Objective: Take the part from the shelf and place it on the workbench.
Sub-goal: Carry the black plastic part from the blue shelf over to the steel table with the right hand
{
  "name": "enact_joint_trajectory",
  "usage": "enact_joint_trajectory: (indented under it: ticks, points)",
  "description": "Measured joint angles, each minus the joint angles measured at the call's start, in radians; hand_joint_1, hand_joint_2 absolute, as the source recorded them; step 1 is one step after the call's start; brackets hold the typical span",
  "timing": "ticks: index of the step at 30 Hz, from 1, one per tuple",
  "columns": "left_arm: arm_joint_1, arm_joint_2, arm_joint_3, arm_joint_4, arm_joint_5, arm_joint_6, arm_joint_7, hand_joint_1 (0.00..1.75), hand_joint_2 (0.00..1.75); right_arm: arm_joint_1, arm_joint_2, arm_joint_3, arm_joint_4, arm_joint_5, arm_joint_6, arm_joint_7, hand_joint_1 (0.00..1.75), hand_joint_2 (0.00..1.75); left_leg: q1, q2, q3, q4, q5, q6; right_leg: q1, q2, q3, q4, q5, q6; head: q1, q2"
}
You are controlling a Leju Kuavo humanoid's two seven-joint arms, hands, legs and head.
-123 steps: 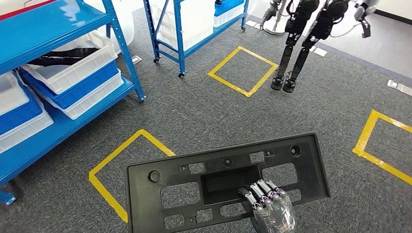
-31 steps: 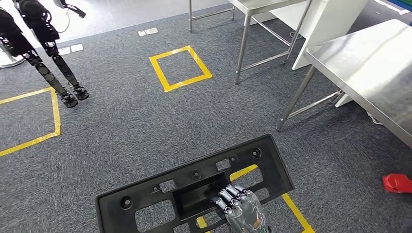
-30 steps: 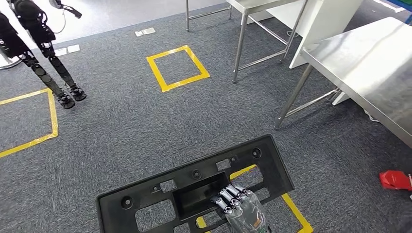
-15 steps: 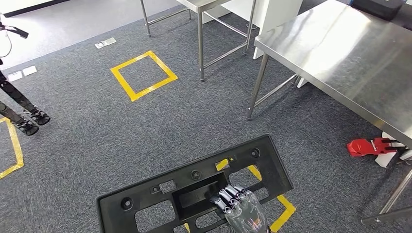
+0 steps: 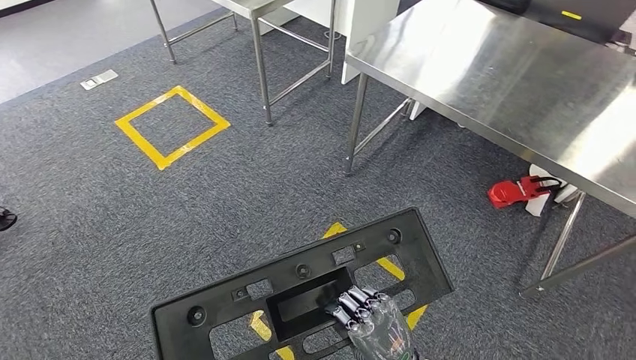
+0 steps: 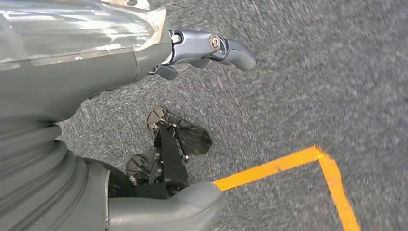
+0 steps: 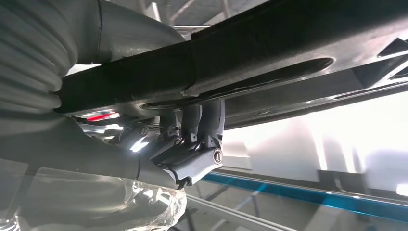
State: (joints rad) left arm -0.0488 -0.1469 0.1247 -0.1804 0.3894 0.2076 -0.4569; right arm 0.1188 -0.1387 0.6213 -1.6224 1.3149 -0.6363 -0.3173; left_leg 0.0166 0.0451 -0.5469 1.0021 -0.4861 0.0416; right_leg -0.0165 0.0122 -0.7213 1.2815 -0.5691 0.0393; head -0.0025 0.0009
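Note:
The part (image 5: 247, 296) is a long black plastic panel with several cutouts and a rectangular recess in its middle. It is carried low in front of me, above the carpet. My right hand (image 5: 377, 330) grips its near edge, fingers hooked over into the recess. In the right wrist view the fingers (image 7: 199, 120) curl around the part's dark edge (image 7: 288, 53). The workbench (image 5: 517, 82), a bare stainless steel table, stands ahead to the right. My left hand (image 6: 96, 62) hangs over the carpet, fingers apart, holding nothing.
A second steel table (image 5: 259, 45) stands further back, its legs on the grey carpet. A red object (image 5: 514, 191) lies on the floor under the workbench, beside a leg. Yellow tape marks a square (image 5: 172, 126) on the left and lines (image 5: 390, 266) beneath the part.
The whole picture has shifted as the camera turned: shelves left the view, the workbench came in from the right and nearer. The part stays held the same way in my right hand.

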Motion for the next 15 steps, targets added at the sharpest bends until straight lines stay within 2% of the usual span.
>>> enact_joint_trajectory:
  ticks: [1, 2, 3, 4, 5, 7, 9, 10, 11, 13, 14, 15]
  points:
    - [-0.001, 0.000, 0.000, 0.000, 0.000, -0.003, -0.002, 0.00, 1.75, 0.000, 0.000, 0.000, 0.001, -0.001, 0.000, -0.002, 1.75, 1.75, 0.000, 0.010, 0.000, 0.000, -0.001, -0.001, -0.001, -0.003, 0.022, -0.035, 0.015, 0.009, 0.000, 0.000]
    - [-0.002, 0.000, 0.000, 0.000, 0.000, -0.005, -0.003, 0.00, 1.75, 0.000, 0.000, -0.001, 0.001, 0.000, 0.000, -0.004, 1.75, 1.75, 0.000, 0.017, 0.002, 0.000, -0.002, -0.004, -0.003, -0.009, 0.061, -0.100, 0.036, 0.017, 0.000, 0.000]
    - [-0.003, 0.000, -0.001, 0.000, -0.001, -0.007, -0.004, 0.00, 1.75, 0.000, 0.000, -0.002, 0.001, 0.001, 0.000, -0.005, 1.75, 1.75, -0.001, 0.023, 0.003, 0.001, -0.005, -0.008, -0.003, -0.019, 0.103, -0.175, 0.058, 0.021, 0.001, 0.000]
    - [-0.004, 0.000, -0.002, 0.000, -0.003, -0.009, -0.006, 0.00, 1.75, 0.000, 0.000, -0.003, 0.000, 0.004, 0.000, -0.007, 1.75, 1.75, -0.003, 0.027, 0.006, 0.001, -0.009, -0.014, -0.001, -0.027, 0.138, -0.233, 0.074, 0.020, 0.001, 0.000]
    - [-0.005, 0.000, -0.003, 0.000, -0.004, -0.010, -0.007, 0.00, 1.75, 0.000, 0.000, -0.005, 0.000, 0.006, 0.000, -0.011, 1.75, 1.75, -0.005, 0.031, 0.008, 0.002, -0.012, -0.020, 0.002, -0.033, 0.158, -0.268, 0.082, 0.014, 0.001, 0.000]
    - [-0.007, 0.000, -0.005, 0.000, -0.006, -0.012, -0.008, 0.00, 1.75, 0.003, 0.000, -0.012, -0.002, 0.008, 0.000, -0.021, 1.75, 1.75, -0.006, 0.036, 0.016, 0.001, -0.019, -0.033, 0.010, -0.033, 0.165, -0.282, 0.083, -0.004, 0.000, 0.000]
    - [-0.008, 0.001, -0.008, -0.001, -0.009, -0.015, -0.009, 0.00, 1.75, 0.007, 0.000, -0.021, -0.005, 0.012, 0.000, -0.029, 1.75, 1.75, 0.001, 0.022, 0.017, 0.014, -0.031, -0.045, 0.000, -0.027, 0.176, -0.286, 0.082, -0.022, -0.001, 0.000]
    - [-0.008, 0.001, -0.009, -0.001, -0.010, -0.016, -0.010, 0.00, 1.75, 0.008, 0.001, -0.025, -0.007, 0.014, 0.000, -0.032, 1.75, 1.75, 0.003, 0.006, 0.007, 0.042, -0.047, -0.049, -0.005, -0.024, 0.184, -0.289, 0.082, -0.031, -0.003, 0.000]
    - [-0.007, 0.002, -0.009, -0.002, -0.011, -0.016, -0.011, 0.00, 1.75, 0.009, 0.001, -0.028, -0.008, 0.016, 0.000, -0.035, 1.75, 1.75, 0.005, -0.014, -0.017, 0.094, -0.072, -0.052, -0.009, -0.021, 0.193, -0.290, 0.081, -0.039, -0.005, 0.000]
    - [-0.003, 0.003, -0.009, -0.002, -0.011, -0.015, -0.012, 0.00, 1.75, 0.011, 0.002, -0.033, -0.009, 0.018, 0.000, -0.039, 1.75, 1.75, 0.006, -0.040, -0.095, 0.233, -0.126, -0.054, -0.004, -0.015, 0.202, -0.290, 0.075, -0.050, -0.008, 0.000]
    - [-0.001, 0.004, -0.009, -0.002, -0.012, -0.015, -0.012, 0.00, 1.75, 0.012, 0.002, -0.035, -0.009, 0.018, 0.000, -0.039, 1.75, 1.75, 0.006, -0.043, -0.132, 0.286, -0.136, -0.055, -0.003, -0.009, 0.207, -0.289, 0.071, -0.052, -0.008, 0.000]
    - [0.001, 0.005, -0.009, -0.002, -0.012, -0.015, -0.012, 0.00, 1.75, 0.013, 0.002, -0.037, -0.009, 0.018, 0.000, -0.039, 1.75, 1.75, 0.006, -0.044, -0.155, 0.304, -0.123, -0.055, -0.002, -0.003, 0.214, -0.289, 0.065, -0.053, -0.008, 0.000]
